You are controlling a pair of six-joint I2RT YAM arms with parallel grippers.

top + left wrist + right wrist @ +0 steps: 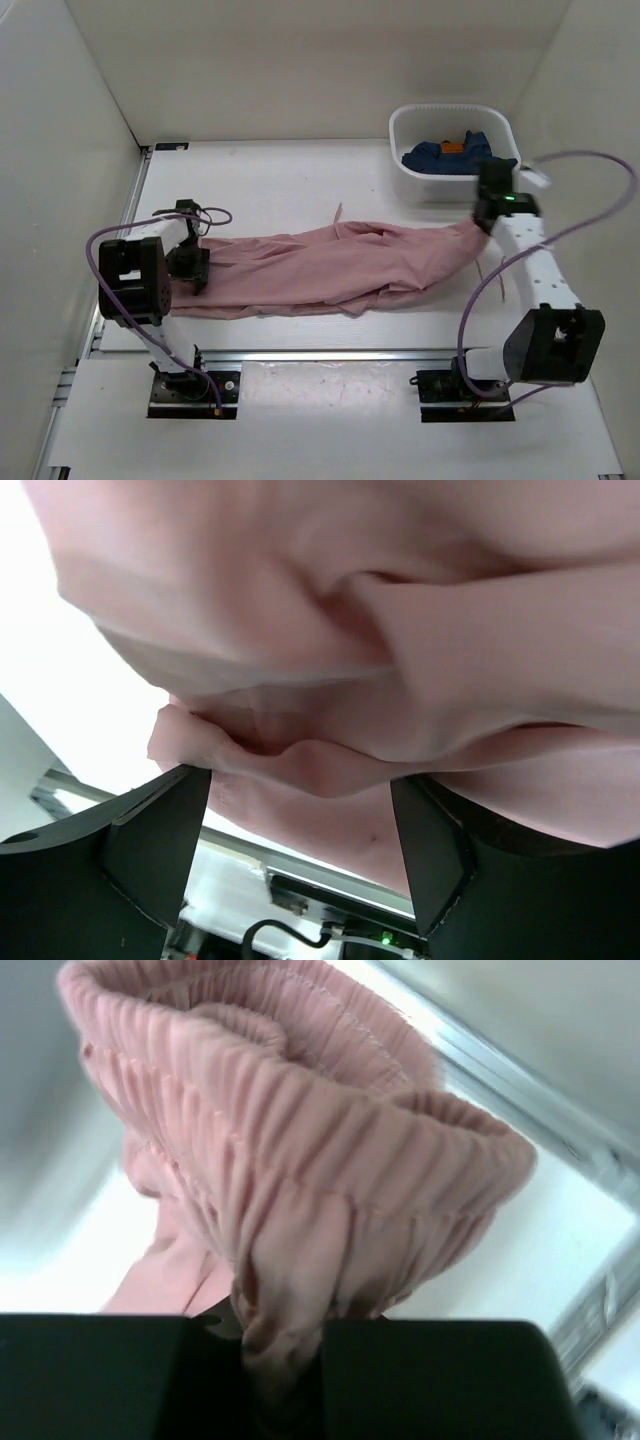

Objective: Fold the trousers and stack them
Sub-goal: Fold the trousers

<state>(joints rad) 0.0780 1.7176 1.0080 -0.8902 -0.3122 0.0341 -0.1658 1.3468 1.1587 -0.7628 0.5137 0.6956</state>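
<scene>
The dusty-pink trousers [330,265] lie stretched across the table from left to right, rumpled along their length. My right gripper [487,218] is at their right end, just in front of the bin. In the right wrist view it [285,1360] is shut on a bunched fold of the gathered elastic waistband [300,1160]. My left gripper [192,268] hovers at the leg ends on the left. In the left wrist view it [300,820] stands open, with its fingers [150,840] wide apart. A soft fold of the trousers [400,630] lies right at their tips.
A white bin [402,178] at the back right holds a dark navy garment [450,160] with an orange tag. A metal rail [330,352] runs along the table's near edge. White walls close in the left, back and right sides.
</scene>
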